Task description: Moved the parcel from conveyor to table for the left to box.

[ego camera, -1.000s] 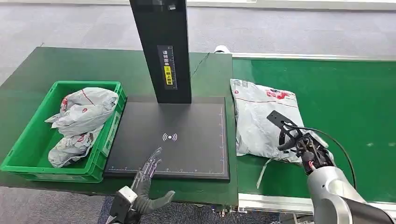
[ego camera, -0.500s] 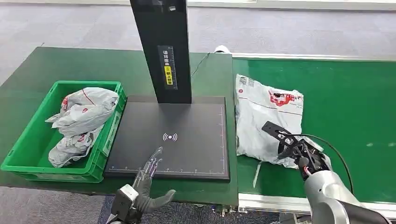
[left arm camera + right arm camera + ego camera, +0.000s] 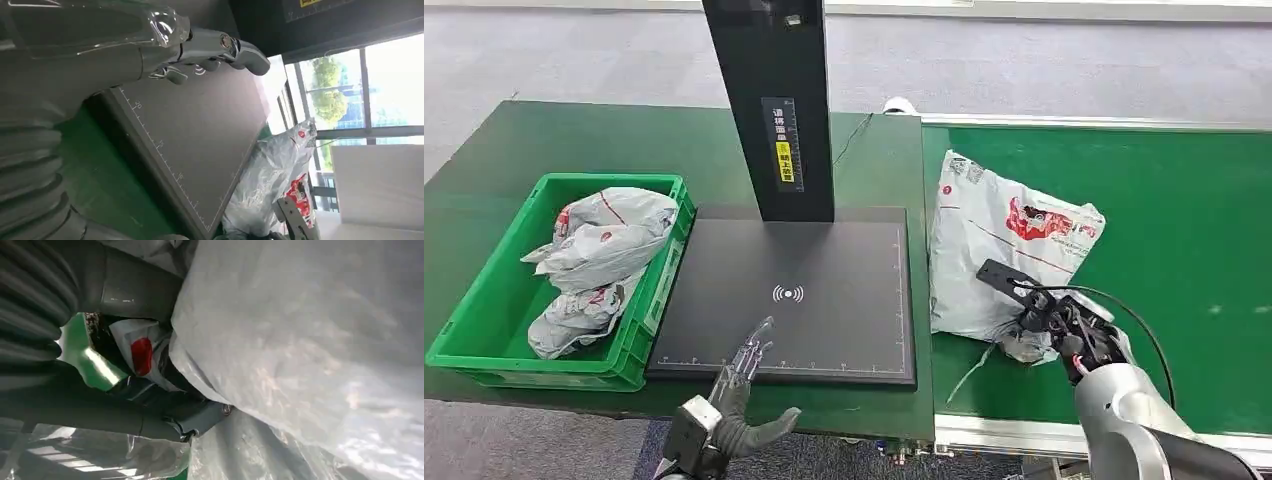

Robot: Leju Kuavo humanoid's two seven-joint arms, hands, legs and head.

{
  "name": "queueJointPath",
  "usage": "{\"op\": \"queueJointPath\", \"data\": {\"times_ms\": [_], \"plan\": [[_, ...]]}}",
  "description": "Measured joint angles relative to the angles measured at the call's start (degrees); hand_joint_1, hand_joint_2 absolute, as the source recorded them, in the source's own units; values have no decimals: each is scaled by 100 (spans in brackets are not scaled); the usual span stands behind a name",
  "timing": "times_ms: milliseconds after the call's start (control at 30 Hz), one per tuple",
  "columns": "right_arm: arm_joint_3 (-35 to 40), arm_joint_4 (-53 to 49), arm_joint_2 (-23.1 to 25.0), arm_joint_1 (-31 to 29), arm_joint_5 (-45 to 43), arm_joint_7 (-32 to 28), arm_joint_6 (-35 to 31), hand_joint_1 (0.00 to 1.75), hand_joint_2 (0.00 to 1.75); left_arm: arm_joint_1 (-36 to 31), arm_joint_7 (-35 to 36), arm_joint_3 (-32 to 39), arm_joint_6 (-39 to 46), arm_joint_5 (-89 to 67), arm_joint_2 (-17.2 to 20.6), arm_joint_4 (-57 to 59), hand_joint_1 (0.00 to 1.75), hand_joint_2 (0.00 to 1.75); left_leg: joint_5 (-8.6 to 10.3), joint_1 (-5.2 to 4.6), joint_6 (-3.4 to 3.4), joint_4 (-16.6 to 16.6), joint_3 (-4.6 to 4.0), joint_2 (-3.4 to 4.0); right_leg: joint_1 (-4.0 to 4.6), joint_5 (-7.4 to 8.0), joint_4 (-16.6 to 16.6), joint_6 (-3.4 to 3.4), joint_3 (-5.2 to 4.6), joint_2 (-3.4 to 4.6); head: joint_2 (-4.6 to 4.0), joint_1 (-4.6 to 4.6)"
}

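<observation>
parcel [image 3: 999, 240]: grey-white plastic mailer bag, crinkled and glossy, red printed logo across its upper face, a thin red line below it, small printed patch at the far left corner. soft, no fixed shape.
parcel position: on the green conveyor [image 3: 1184, 230], right of the counter [image 3: 574, 140], close beside the counter's right edge. far end raised and tilted up off the belt; near end bunched at the right hand. a loose strip of bag trails on the belt toward the near edge.
right hand [image 3: 1049, 322]: fingers closed on the near end of the parcel, gripping it; in the right wrist view the thumb and dark fingers [image 3: 165, 422] lie against the grey film and folds of bag wrap over them. black cable loops from the wrist.
left hand [image 3: 742, 395]: at the near edge of the counter, fingers straight and apart, holding nothing, tips reaching over the near edge of the scan pad [image 3: 794, 300]. whether they touch the pad: cannot tell.
scan pad: flat black plate with ruler marks on its edges and a white wireless symbol at the middle; a black upright post [image 3: 769, 100] with a yellow label stands at its far side.
green crate [image 3: 484, 300]: left end of the counter, just beside the pad; holds grey mailer bags [image 3: 599, 250] with red marks, crumpled, piled together.
</observation>
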Motion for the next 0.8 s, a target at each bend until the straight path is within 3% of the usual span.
{"op": "queueJointPath", "data": {"times_ms": [167, 367, 433, 567, 800], "plan": [[-98, -20, 28, -48, -336, -780, -1092, 175, 175, 67, -35, 18, 4, 0, 7, -20, 0, 175, 0, 0, 0, 0, -1, 2, 0, 0, 0, 0, -1, 0, 0, -2], [-205, -26, 50, -174, -411, -915, -1280, 175, 175, 148, -44, 28, 4, 0, 7, -98, 0, 175, 0, 0, 0, 0, -2, 0, 0, 0, 0, 0, -1, 0, 0, 0], [-295, -37, 66, -175, -672, -1172, -1776, 175, 175, 157, -46, 33, 4, 0, 7, -101, 0, 175, 0, -1, 0, 0, -5, 0, 0, 0, 1, 0, -2, 0, 0, 0], [-947, -208, 118, -362, -1870, -2361, -3237, 175, 175, 230, -50, 37, 94, -22, 2, -179, 0, 175, 0, -1, 0, 0, -5, -4, -1, 0, 1, 0, -4, -3, 0, 0], [-2304, -549, 190, -627, -4064, -4107, -3212, 175, 175, 266, -94, 33, 310, -24, -7, -192, 0, 175, 0, -1, 0, 0, -5, -6, -1, 0, 1, 0, -3, -7, 0, -2]]}}
